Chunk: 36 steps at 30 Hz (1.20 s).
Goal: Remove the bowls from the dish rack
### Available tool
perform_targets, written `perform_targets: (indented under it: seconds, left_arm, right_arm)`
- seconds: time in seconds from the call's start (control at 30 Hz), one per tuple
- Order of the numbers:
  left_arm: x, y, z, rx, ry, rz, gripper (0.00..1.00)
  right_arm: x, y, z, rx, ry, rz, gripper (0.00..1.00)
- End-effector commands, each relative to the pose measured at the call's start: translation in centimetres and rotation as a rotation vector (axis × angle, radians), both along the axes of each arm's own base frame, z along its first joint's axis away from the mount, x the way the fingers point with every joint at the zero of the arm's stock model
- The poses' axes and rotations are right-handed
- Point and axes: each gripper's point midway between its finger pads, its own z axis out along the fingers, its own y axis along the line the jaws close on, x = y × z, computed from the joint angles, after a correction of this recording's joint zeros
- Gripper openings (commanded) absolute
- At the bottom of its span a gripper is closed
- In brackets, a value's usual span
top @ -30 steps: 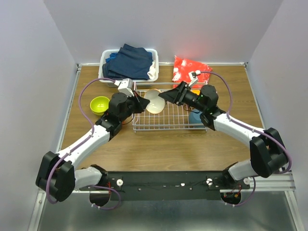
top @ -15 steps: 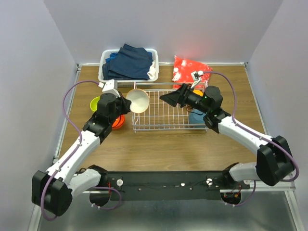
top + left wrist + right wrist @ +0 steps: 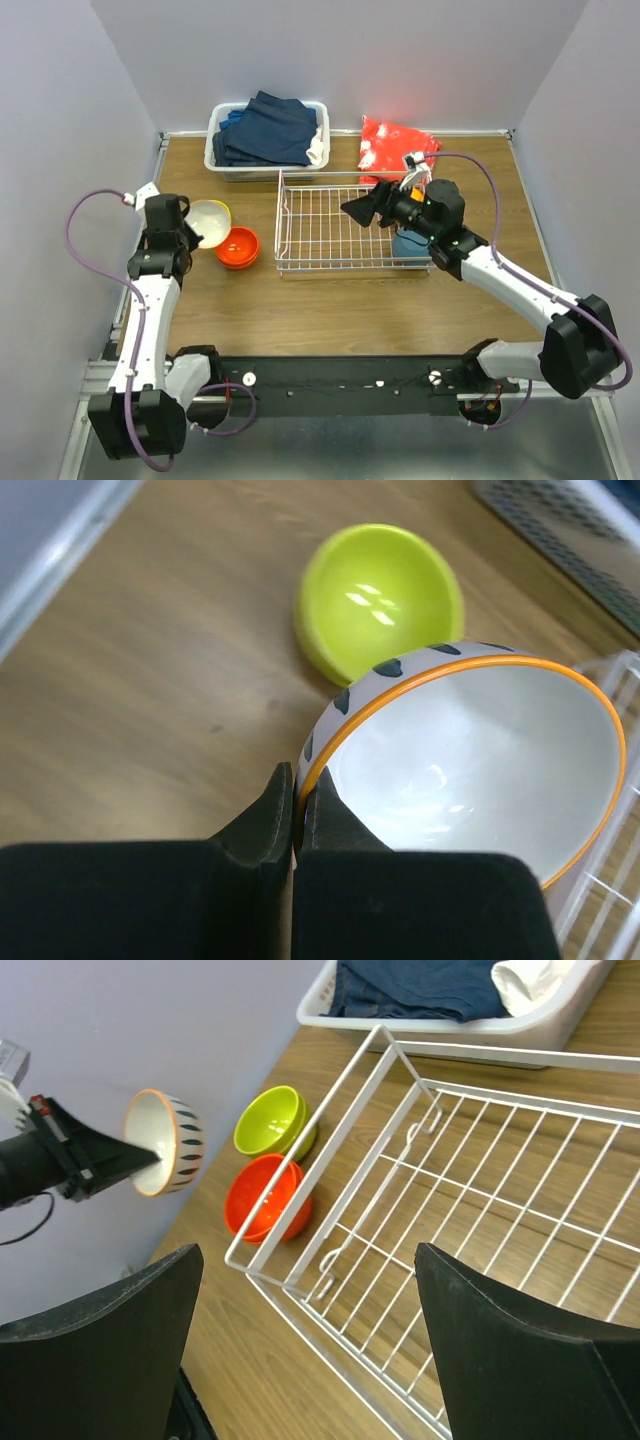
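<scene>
My left gripper (image 3: 194, 229) is shut on the rim of the white bowl with dark stripes (image 3: 209, 222) and holds it in the air at the table's left. The bowl hangs over a lime green bowl (image 3: 224, 207). In the left wrist view the jaws (image 3: 297, 790) pinch the orange-edged rim of the white bowl (image 3: 470, 760) above the lime bowl (image 3: 380, 595). A red-orange bowl (image 3: 238, 247) sits left of the dish rack (image 3: 278, 225), which holds a teal bowl. My right gripper (image 3: 355, 210) is open and empty over the rack (image 3: 310, 1135). The teal bowl (image 3: 407, 244) lies in the right end of the rack, partly under my right arm.
A white tub (image 3: 212, 150) of dark blue clothes stands at the back, behind the rack. A red bag (image 3: 395, 145) lies at the back right. The right wrist view shows the lime bowl (image 3: 272, 1120) and red-orange bowl (image 3: 265, 1198) beside the rack's left corner.
My left arm has carried the white striped bowl from above the rack and leftward to above the lime bowl. My right gripper has drawn back slightly to the right, still open.
</scene>
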Motion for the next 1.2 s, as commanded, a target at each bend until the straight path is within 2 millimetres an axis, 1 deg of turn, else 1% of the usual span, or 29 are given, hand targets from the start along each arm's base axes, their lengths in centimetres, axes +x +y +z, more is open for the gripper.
perform_targets:
  seconds: [0.0,0.03,0.07,0.1,0.13,0.17,0.23,0.27,0.33,0.37,0.43,0.47,0.53,0.57,0.6,0.67,0.7,0.8,0.97,1.0,1.03,1.13,1.17]
  left_arm:
    - [-3.5,5.3,-1.3,0.018,0.066,0.214,0.0]
    - [-3.8,5.6,-1.7,0.005,0.068,0.229,0.0]
    - [-3.9,6.0,-2.3,-0.002,0.071,0.253,0.0]
    - [-4.5,6.6,-3.4,-0.012,0.093,0.286,0.0]
    - [-4.6,6.7,-4.2,-0.024,0.11,0.298,0.0]
    - [-4.4,6.8,-4.6,-0.032,0.109,0.306,0.0]
    - [-4.6,6.9,-6.7,-0.074,0.147,0.332,0.0]
    - [-3.9,6.6,-7.0,-0.102,0.131,0.318,0.0]
    - [-3.7,6.3,-8.9,-0.153,0.155,0.326,0.0]
    - [-3.0,6.0,-9.1,-0.177,0.139,0.305,0.0]
    - [-2.7,6.0,-10.4,-0.2,0.171,0.312,0.0]
    - [-2.6,6.2,-10.7,-0.207,0.175,0.316,0.0]
    - [-2.3,5.9,-11.8,-0.24,0.2,0.299,0.0]
    - [-1.8,6.0,-11.9,-0.249,0.179,0.297,0.0]
    - [-1.8,5.9,-12.4,-0.287,0.18,0.297,0.0]
    - [-1.7,6.6,-12.9,-0.307,0.178,0.32,0.0]
    - [-1.8,6.8,-13.1,-0.326,0.18,0.326,0.05]
    - [-2.1,7.5,-13.5,-0.324,0.196,0.344,0.12]
    - [-2.2,7.6,-13.7,-0.319,0.203,0.342,0.22]
    - [-2.2,7.7,-13.6,-0.314,0.201,0.343,0.39]
    - [-2.2,7.6,-13.4,-0.312,0.192,0.34,0.4]
    - [-2.4,7.6,-12.9,-0.303,0.177,0.341,0.63]
    - [-2.4,7.6,-12.8,-0.303,0.177,0.341,0.64]
  right_arm:
    - [0.1,-1.3,0.3,-0.063,-0.042,-0.051,0.94]
    - [0.2,-1.7,0.5,-0.069,-0.054,-0.068,0.94]
    - [0.2,-1.9,0.2,-0.08,-0.051,-0.08,0.94]
    - [0.2,-2.1,0.4,-0.083,-0.057,-0.088,0.94]
    - [0.4,-2.4,0.3,-0.094,-0.064,-0.105,0.94]
    - [0.3,-2.6,0.5,-0.095,-0.069,-0.113,0.95]
    - [0.3,-3.1,0.6,-0.102,-0.075,-0.133,0.95]
    - [0.3,-3.2,0.6,-0.104,-0.075,-0.138,0.95]
    - [0.2,-3.4,0.8,-0.108,-0.084,-0.146,0.95]
    - [0.1,-3.5,0.8,-0.11,-0.085,-0.149,0.95]
    - [0.2,-3.8,0.9,-0.117,-0.091,-0.16,0.96]
    - [0.2,-3.9,0.8,-0.123,-0.089,-0.164,0.96]
    - [0.2,-4.1,0.7,-0.133,-0.093,-0.173,0.96]
    - [0.2,-4.2,0.7,-0.132,-0.094,-0.176,0.96]
    - [0.3,-4.3,0.6,-0.134,-0.093,-0.182,0.96]
    - [0.4,-4.4,0.5,-0.137,-0.096,-0.191,0.97]
    - [0.4,-4.4,0.4,-0.138,-0.095,-0.19,0.97]
    - [0.3,-4.5,0.5,-0.137,-0.099,-0.193,0.97]
    - [0.5,-4.9,0.2,-0.155,-0.101,-0.216,0.98]
    - [0.6,-5.0,0.2,-0.158,-0.101,-0.22,0.98]
    - [0.6,-5.1,0.2,-0.161,-0.101,-0.225,0.98]
    - [0.8,-5.1,0.0,-0.178,-0.095,-0.228,0.98]
    - [0.8,-5.2,-0.3,-0.189,-0.088,-0.229,0.98]
